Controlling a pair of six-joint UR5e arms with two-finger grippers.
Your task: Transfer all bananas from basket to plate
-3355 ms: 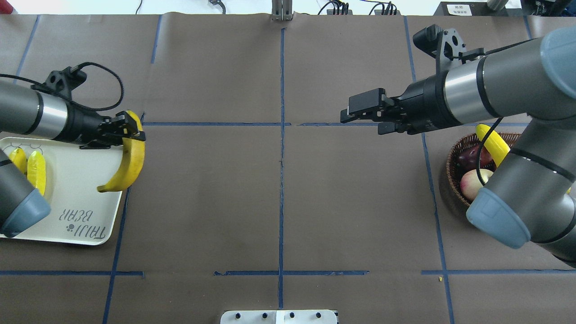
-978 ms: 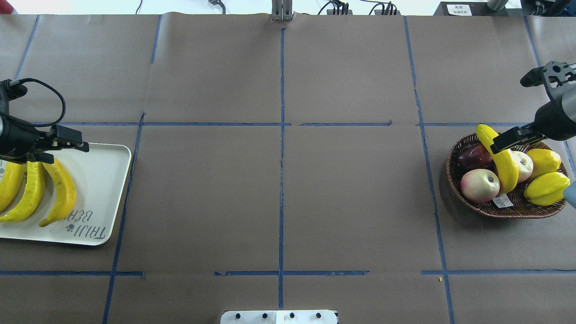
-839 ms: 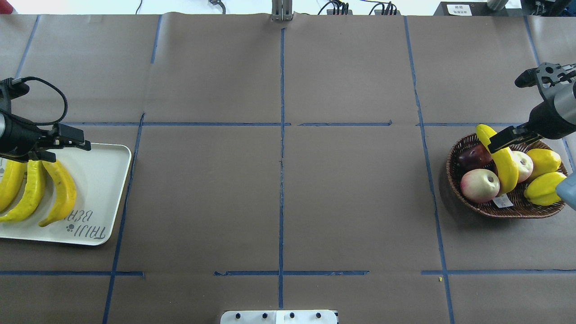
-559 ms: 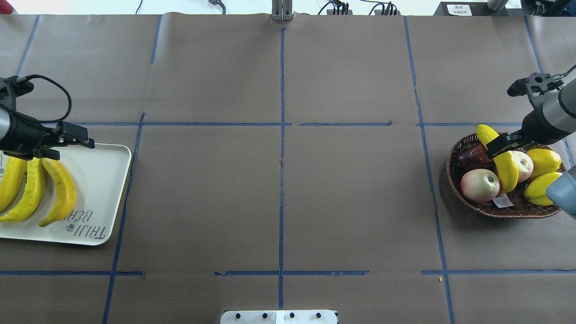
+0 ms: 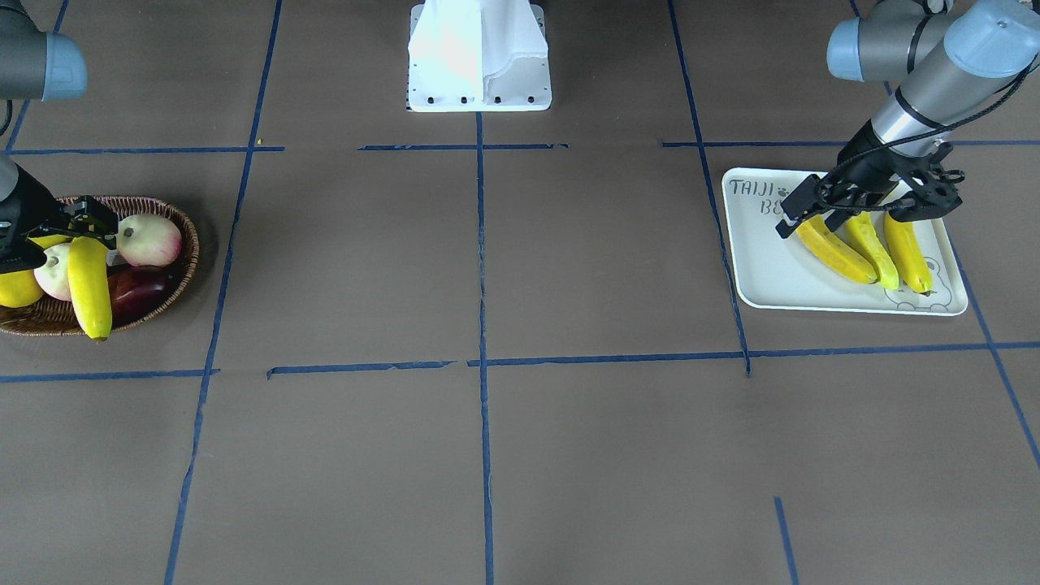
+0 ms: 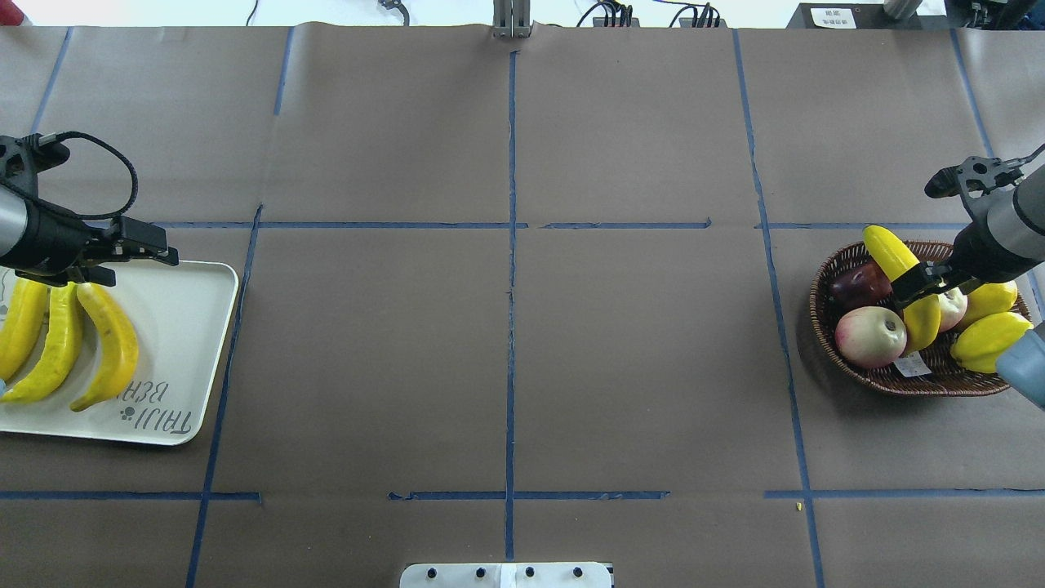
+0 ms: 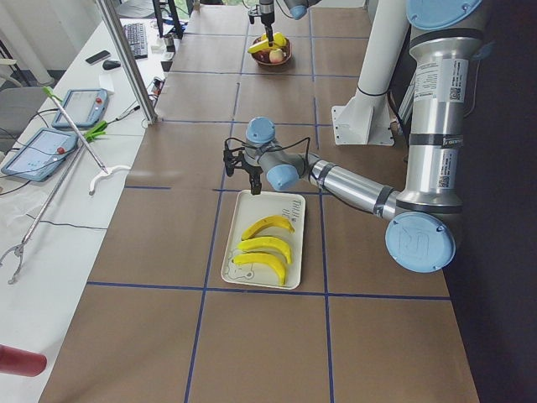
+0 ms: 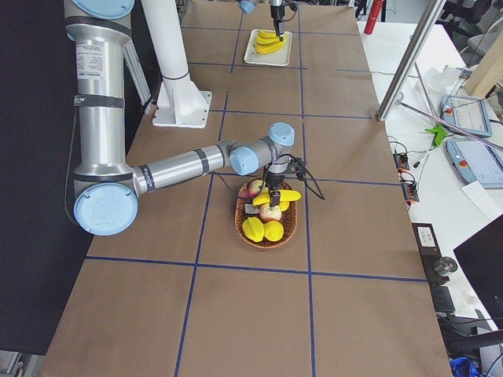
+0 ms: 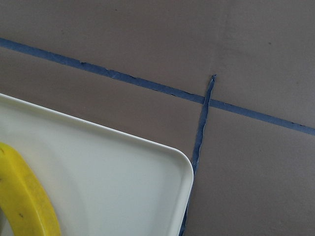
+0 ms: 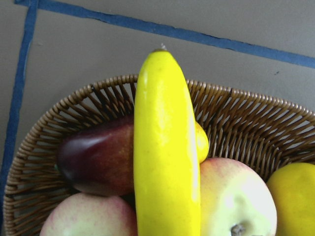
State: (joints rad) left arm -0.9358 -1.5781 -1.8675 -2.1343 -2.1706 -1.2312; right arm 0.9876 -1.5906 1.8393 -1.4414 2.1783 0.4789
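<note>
Three bananas (image 6: 110,343) lie side by side on the white plate (image 6: 188,327), also seen in the front view (image 5: 833,248). My left gripper (image 6: 143,265) is open and empty, just above the plate's far edge. A fourth banana (image 6: 890,249) lies across the fruit in the wicker basket (image 6: 816,302), with one end over the far rim. My right gripper (image 6: 927,282) is down over its middle, jaws open on either side of it. The right wrist view shows that banana (image 10: 165,147) centred, with no fingers in sight.
The basket also holds two pink-cream apples (image 6: 869,335), a dark purple fruit (image 6: 857,282) and two stubby yellow-green fruits (image 6: 988,339). Blue tape lines cross the brown table. The robot's white base (image 5: 479,57) stands at the near middle edge.
The left gripper has laid the third banana on the plate, let go and drawn back a little. The right gripper has swung back from mid-table and come down over the basket banana.
</note>
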